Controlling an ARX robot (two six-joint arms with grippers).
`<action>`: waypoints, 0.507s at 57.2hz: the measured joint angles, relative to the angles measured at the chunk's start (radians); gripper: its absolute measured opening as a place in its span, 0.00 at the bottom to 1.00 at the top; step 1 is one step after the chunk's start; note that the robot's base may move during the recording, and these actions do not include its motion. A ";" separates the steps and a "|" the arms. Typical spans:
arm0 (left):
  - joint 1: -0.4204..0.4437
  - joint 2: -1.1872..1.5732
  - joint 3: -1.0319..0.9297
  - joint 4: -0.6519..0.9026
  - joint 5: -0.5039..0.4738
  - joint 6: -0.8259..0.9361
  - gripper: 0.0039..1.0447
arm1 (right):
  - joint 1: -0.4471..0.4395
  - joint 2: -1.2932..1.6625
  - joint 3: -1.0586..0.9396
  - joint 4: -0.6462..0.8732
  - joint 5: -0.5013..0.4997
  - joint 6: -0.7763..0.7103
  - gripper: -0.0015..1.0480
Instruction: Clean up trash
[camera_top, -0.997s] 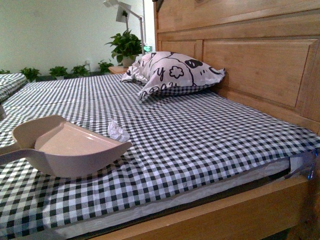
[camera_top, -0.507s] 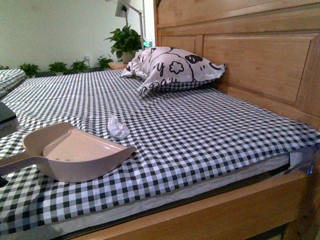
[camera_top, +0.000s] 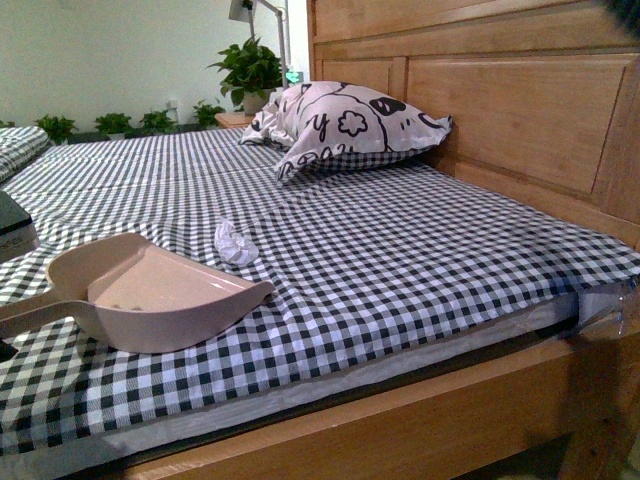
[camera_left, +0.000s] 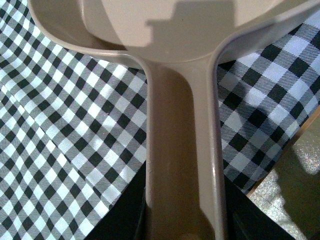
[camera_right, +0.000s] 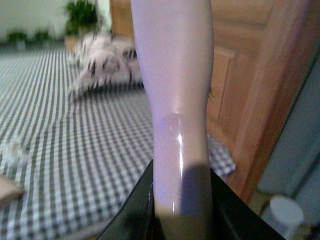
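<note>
Jaws of the left gripper (camera_left: 182, 220) stay clamped on the pink dustpan (camera_top: 150, 295) handle, the right gripper (camera_right: 182, 210) on a pale handle (camera_right: 175, 90). The pan has barely shifted; the trash (camera_top: 237, 244) lies on the bed (camera_top: 420, 270) just beyond its far rim, still unswept

Bed layout, seen from the front.
The pink plastic dustpan (camera_top: 170, 330) is set at near left on the black-and-white checked bedsheet (camera_top: 420, 270). The small crumpled white paper wad (camera_top: 236, 245) is laid just behind the dustpan's open edge. The white pillow with black cartoon prints (camera_top: 350, 130) is propped far behind, against the wooden headboard (camera_top: 520, 120) at right. The dustpan handle is clamped in the left gripper (camera_left: 182, 215), and a pale smooth handle (camera_right: 172, 100) is clamped in the right gripper (camera_right: 182, 210).
</note>
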 joint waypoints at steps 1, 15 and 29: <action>0.000 0.000 0.000 0.000 0.000 0.000 0.25 | -0.010 0.044 0.035 -0.008 -0.025 -0.004 0.20; 0.000 0.001 0.000 -0.001 0.000 0.002 0.25 | -0.048 0.595 0.563 -0.161 -0.174 -0.067 0.20; 0.000 0.001 0.000 -0.001 0.000 0.002 0.25 | 0.002 1.051 1.176 -0.409 -0.158 -0.073 0.20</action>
